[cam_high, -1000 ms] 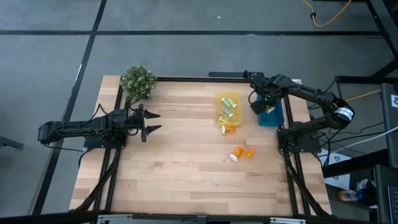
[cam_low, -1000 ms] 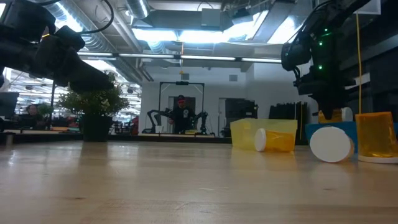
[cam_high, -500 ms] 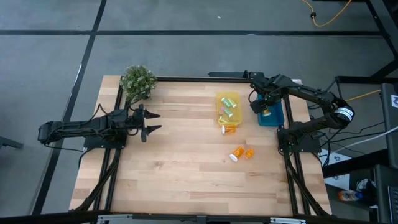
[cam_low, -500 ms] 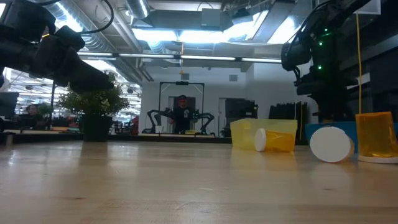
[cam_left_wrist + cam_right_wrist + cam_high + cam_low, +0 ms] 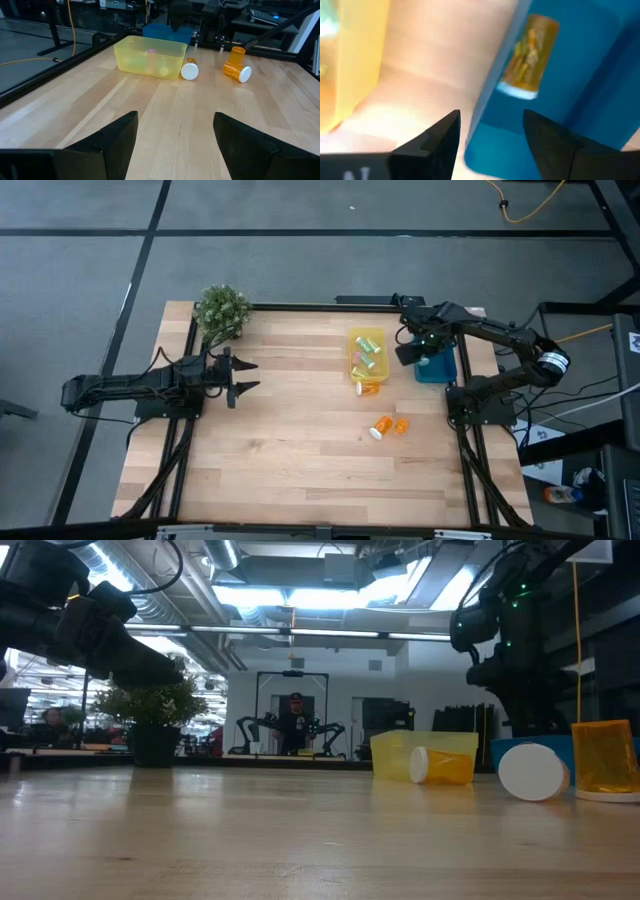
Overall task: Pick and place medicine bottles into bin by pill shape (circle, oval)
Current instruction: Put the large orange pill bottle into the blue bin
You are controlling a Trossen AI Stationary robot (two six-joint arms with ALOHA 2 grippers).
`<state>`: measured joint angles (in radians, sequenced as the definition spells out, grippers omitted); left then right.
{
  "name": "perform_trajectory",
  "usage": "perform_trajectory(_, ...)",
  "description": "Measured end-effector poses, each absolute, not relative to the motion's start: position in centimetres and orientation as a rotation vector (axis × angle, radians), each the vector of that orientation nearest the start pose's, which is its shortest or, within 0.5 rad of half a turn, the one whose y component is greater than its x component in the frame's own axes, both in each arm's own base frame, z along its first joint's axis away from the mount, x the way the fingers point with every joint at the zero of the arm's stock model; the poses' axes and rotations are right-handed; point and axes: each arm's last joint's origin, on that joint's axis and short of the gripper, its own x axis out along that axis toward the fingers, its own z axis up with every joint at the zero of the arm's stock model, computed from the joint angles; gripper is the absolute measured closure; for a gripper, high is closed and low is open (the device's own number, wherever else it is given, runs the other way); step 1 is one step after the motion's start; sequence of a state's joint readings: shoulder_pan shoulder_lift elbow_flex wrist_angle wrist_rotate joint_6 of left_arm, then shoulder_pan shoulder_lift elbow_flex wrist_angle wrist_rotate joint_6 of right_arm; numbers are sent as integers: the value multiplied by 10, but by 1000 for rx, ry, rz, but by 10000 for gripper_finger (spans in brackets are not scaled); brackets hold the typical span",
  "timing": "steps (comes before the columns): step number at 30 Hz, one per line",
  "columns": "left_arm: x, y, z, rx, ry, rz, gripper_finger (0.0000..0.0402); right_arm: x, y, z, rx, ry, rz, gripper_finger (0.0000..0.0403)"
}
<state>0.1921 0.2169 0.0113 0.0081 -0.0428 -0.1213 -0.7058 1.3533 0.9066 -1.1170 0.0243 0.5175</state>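
Note:
My right gripper (image 5: 413, 352) hovers open over the left wall of the blue bin (image 5: 437, 367), pointing down, with nothing between its fingers (image 5: 491, 120). An orange medicine bottle (image 5: 526, 54) lies on its side on the blue bin's floor. The yellow bin (image 5: 366, 350) holds several pale bottles. Another orange bottle (image 5: 368, 388) lies against the yellow bin's near wall. Two more orange bottles (image 5: 381, 427) (image 5: 401, 425) sit on the bare table nearer the front. My left gripper (image 5: 240, 376) waits open at the table's left side.
A small potted plant (image 5: 221, 310) stands at the far left corner. Black frame rails run along the table's left and right edges. Bare wood lies between the left gripper and the bins (image 5: 165, 110).
My right gripper has rolled about its own axis and shifted a little toward the table's left, from over the blue bin's middle to over its left wall. The orange bottle seen just under it above the bin's rim has dropped out of sight in the low view.

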Motion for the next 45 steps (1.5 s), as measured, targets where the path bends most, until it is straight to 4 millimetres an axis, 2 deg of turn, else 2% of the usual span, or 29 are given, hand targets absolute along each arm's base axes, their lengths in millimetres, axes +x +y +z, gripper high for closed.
perform_trajectory(11, 107, 22, 150, -135, 183, 246, 147, 189, -99, 228, 839, 1379, -878, 198)
perform_trajectory(20, 107, 22, 150, -135, 183, 246, 147, 212, -55, 229, 586, 1428, -570, 199)
perform_trajectory(26, 107, 22, 150, -135, 183, 245, 147, 228, -31, 231, 549, 1356, -326, 199)
perform_trajectory(33, 107, 22, 150, -135, 183, 245, 147, 241, -11, 234, 539, 1263, -250, 199)
perform_trajectory(36, 107, 22, 150, -135, 183, 246, 147, 247, 0, 231, 437, 1221, -44, 199)
perform_trajectory(39, 107, 22, 150, -135, 183, 246, 147, 250, 16, 221, 306, 1179, 167, 199)
perform_trajectory(41, 107, 22, 150, -135, 183, 246, 147, 250, 25, 215, 219, 1171, 238, 199)
perform_trajectory(45, 107, 22, 150, -135, 183, 246, 147, 249, 37, 204, 53, 1202, 253, 199)
